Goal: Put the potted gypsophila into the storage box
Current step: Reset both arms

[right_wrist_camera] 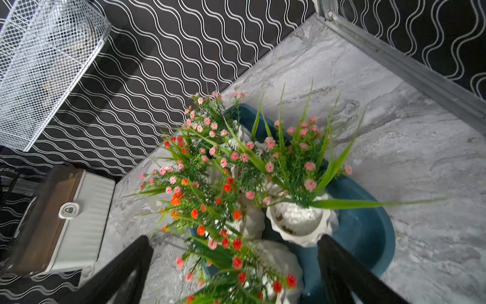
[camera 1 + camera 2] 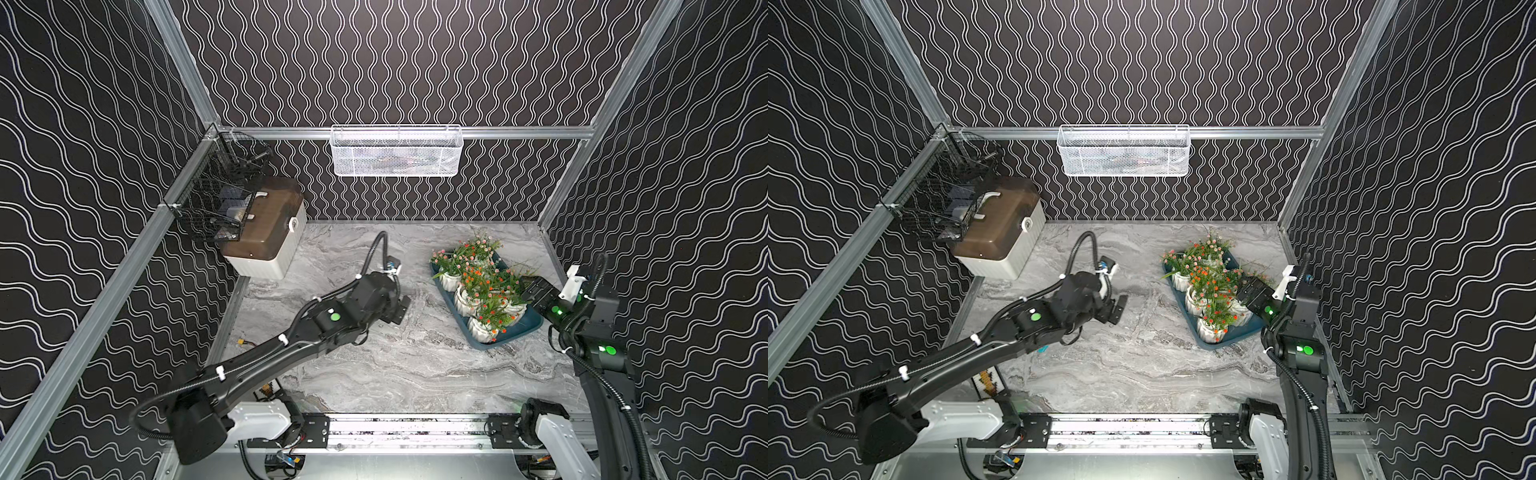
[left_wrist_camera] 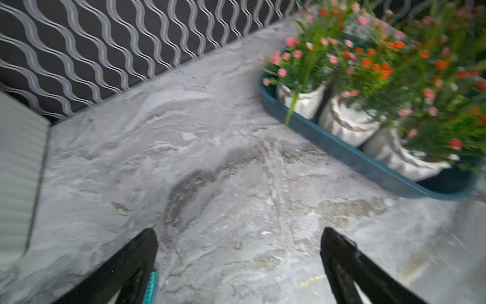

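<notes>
A: Is there any writing to read here?
B: No words, brand names or numbers that I can make out on any surface.
A: Any sign or symbol, then?
B: One. A small padlock symbol (image 1: 69, 209) sits on the white latch (image 1: 75, 210) of the white ribbed box (image 1: 88, 218) with the brown lid (image 1: 50, 218), plain in the right wrist view. In both top views that latch is too small to read.

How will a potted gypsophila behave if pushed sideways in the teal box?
Likely tips: the potted gypsophila has tall foliage over a small pot. Its long leaves bend outward, so probably floppy, poor to grip. The storage box rim and neighbouring pots should limit sliding.
</notes>
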You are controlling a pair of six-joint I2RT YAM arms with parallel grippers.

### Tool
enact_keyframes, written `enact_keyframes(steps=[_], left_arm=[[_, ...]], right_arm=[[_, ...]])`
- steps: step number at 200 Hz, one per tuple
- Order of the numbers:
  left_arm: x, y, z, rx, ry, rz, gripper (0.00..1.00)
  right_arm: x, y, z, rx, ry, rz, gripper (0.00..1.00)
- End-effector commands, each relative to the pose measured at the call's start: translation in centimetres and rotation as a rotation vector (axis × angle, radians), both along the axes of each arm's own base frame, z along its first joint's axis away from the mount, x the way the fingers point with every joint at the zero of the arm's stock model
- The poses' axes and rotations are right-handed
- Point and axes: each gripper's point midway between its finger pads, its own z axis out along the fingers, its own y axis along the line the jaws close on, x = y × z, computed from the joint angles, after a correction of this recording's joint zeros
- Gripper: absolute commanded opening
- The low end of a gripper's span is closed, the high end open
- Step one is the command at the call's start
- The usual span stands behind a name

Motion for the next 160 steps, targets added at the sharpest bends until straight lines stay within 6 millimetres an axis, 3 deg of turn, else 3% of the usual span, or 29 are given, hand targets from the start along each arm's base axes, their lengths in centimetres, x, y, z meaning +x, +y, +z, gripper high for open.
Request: enact_keyframes(steps=[1,26,61,97,116,124,142,160], left_arm=[[1.4,4.5,1.8,0.0,-0.154,0.17,0.99],[1.8,9.0,0.6,0.052,-0.241,0.276,0.99],[3.2,14.2,-2.1,0.12,-0.358,0.465,0.99],[5.5,17.1,-7.4,0.264,-0.336,0.527,0.99],[6.1,17.7,-9.7,0.212,-0.394,0.501,0.99],[6.4,18.1,-9.4,0.179,-0.452,0.522,0.99],[7.1,18.2,-12.6,0.183,-0.366,0.506,0.99],[7.0,19.4,-12.7,0.158,-0.373,0.552,0.99]], right_arm=[[2.2,-1.7,2.3,-0.108,-0.179,-0.054,1.0],[3.6,-2.7,1.2,-0.198,-0.197,-0.076,1.0],[5.1,-2.6,-0.9,-0.328,-0.164,-0.058,1.0],[5.4,-2.1,-1.0,-0.437,-0.223,-0.064,1.0],[5.6,-1.7,-0.7,-0.447,-0.243,-0.048,1.0],[5.7,-1.5,-0.7,-0.448,-0.255,-0.041,1.0],[5.9,-1.3,-0.9,-0.447,-0.275,-0.03,1.0],[6.0,-1.1,-1.3,-0.441,-0.293,-0.022,1.0]])
